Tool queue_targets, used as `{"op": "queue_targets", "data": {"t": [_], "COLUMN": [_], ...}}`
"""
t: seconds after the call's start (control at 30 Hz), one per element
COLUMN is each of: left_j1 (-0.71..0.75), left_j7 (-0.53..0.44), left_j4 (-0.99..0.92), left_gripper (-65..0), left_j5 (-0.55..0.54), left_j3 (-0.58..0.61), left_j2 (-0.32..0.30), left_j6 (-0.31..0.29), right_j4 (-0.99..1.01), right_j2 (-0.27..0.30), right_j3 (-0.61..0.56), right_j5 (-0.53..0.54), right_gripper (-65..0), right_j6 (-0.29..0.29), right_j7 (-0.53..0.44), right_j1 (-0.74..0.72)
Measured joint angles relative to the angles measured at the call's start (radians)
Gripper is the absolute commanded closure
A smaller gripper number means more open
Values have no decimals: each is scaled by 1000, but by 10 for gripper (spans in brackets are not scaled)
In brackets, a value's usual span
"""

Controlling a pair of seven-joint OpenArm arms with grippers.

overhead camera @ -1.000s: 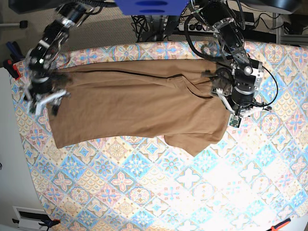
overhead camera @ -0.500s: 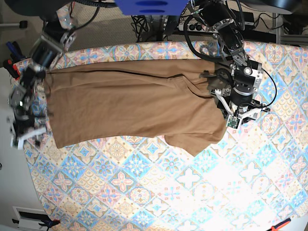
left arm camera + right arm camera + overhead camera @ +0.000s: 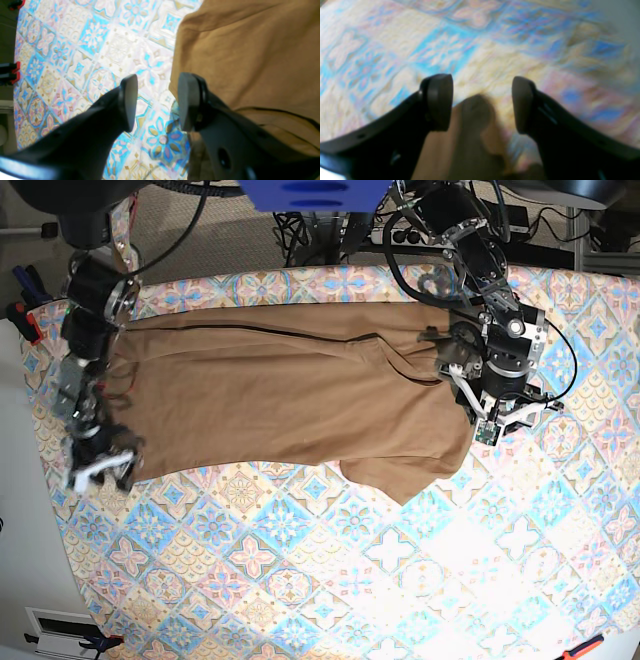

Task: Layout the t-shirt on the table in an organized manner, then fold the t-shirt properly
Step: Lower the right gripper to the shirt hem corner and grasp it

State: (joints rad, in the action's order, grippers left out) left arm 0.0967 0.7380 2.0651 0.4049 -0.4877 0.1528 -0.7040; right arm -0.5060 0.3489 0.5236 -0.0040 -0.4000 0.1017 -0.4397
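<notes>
The tan-brown t-shirt (image 3: 290,395) lies spread along the far half of the table (image 3: 350,580), with one sleeve pointing toward the near side. My left gripper (image 3: 497,428) hovers at the shirt's right edge. In the left wrist view it (image 3: 157,102) is open with only patterned cloth between the fingers, and the t-shirt (image 3: 250,50) starts right beside the right finger. My right gripper (image 3: 100,470) is at the shirt's lower left corner. The blurred right wrist view shows it (image 3: 482,102) open, low over the table, with a tip of tan fabric (image 3: 460,150) just beneath the gap.
Red clamps (image 3: 25,320) grip the table's left edge, with more on the right edge in the left wrist view. Cables and a power strip (image 3: 400,230) sit behind the table. A white floor strip (image 3: 20,530) runs along the left.
My left gripper has opened above the shirt's right edge. The right arm has swung down the shirt's left edge to its lower corner.
</notes>
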Motion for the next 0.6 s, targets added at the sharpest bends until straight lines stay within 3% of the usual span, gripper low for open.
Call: {"op": "queue_targets", "data": {"t": [0.03,0.07,0.17,0.5,0.6], "left_j1": [0,0,1,-3,-26], "left_j7": [1,3,0,-3,7], "left_j4": [0,0,0,0,-16], "left_gripper": [-240,-240,-240,-240,-240], "left_j5": [1,1,-5,0,2], "left_j3": [0,0,2,1,0], "left_j2": [0,0,0,0,1], "left_j6": [0,0,-3,0,-3], "right_j4": [5,5,4,4,3], "right_j2": [2,13,34,31,34], "right_j3": [-12,-16,-27,-28,-82], "right_j5": [23,24,-1,3,8], "right_gripper": [-359,-359,-359,-359,-359], "right_j6": [-8,-20,31,23,35], "right_j7": [-66,-72,-7,-25,-33], "right_j1": [25,35,12,19,19]}}
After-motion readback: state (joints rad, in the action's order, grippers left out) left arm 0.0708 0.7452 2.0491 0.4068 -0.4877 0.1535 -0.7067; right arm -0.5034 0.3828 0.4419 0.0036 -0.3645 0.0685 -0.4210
